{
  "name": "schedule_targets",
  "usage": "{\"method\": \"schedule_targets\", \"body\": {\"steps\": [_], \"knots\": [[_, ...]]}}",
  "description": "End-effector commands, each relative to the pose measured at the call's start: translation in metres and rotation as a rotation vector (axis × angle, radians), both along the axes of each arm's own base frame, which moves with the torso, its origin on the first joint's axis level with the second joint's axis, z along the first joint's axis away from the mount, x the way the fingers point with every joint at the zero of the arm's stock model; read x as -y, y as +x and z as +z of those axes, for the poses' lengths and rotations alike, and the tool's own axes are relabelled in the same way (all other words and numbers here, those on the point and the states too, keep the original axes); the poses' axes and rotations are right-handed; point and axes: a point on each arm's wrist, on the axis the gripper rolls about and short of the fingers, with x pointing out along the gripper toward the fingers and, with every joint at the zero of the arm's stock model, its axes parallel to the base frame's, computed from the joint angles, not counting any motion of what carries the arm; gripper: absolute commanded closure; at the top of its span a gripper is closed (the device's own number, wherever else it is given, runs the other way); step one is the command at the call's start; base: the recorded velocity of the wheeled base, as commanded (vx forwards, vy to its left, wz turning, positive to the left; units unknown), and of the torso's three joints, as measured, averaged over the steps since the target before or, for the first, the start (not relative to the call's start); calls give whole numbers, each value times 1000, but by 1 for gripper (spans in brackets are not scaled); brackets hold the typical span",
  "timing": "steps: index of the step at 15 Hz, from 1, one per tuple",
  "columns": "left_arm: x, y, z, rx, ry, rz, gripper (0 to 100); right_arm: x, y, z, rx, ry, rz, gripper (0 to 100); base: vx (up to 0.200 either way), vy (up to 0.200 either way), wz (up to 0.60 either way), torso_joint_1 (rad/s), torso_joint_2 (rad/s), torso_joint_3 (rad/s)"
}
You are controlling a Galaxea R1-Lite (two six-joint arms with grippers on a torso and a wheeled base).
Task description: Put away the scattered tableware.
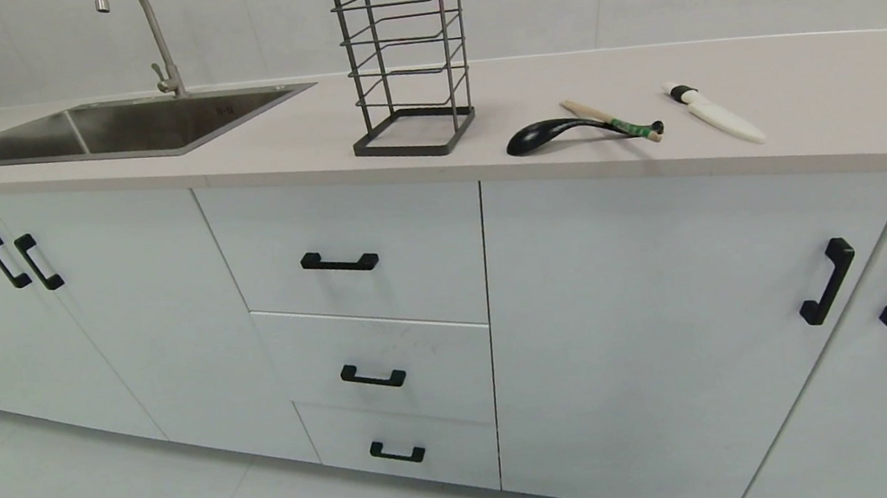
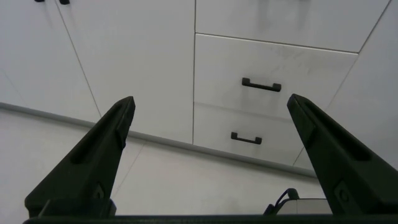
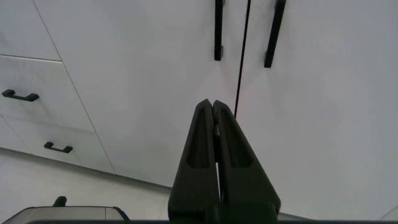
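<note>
Wire rack (image 1: 403,59) beside ladle (image 1: 556,133), chopsticks (image 1: 587,110) and knife (image 1: 713,114) on counter (image 1: 814,93). Left end effector (image 2: 211,99) gapes wide and empty; right end effector (image 3: 213,102) is closed and empty.

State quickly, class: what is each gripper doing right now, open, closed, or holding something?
Left gripper: open, holding nothing.
Right gripper: closed, holding nothing.

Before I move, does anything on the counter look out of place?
Three utensils lie loose on the counter right of the wire rack: a black spoon, a wooden stick crossing its handle, a white knife apart. Nothing spilled or broken.
</note>
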Motion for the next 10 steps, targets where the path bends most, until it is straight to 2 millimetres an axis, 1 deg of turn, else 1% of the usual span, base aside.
{"method": "schedule_targets", "body": {"steps": [1, 3, 9, 10], "knots": [[0, 0, 0, 0, 0, 0, 0, 0, 0, 0, -3, 0, 0, 100, 200, 0, 0, -2, -2, 2], [0, 0, 0, 1, -3, 0, 0, 0, 0, 0, -3, 0, 0, 100, 200, 0, 0, -2, 0, 9], [0, 0, 0, 0, 5, -2, 0, 0, 0, 0, -3, 0, 0, 100, 0, 0, 0, 0, 0, 0], [0, 0, 0, -2, 13, -2, 0, 0, 0, 0, -3, -1, 0, 100, 0, 200, 0, 2, -7, 2]]}}
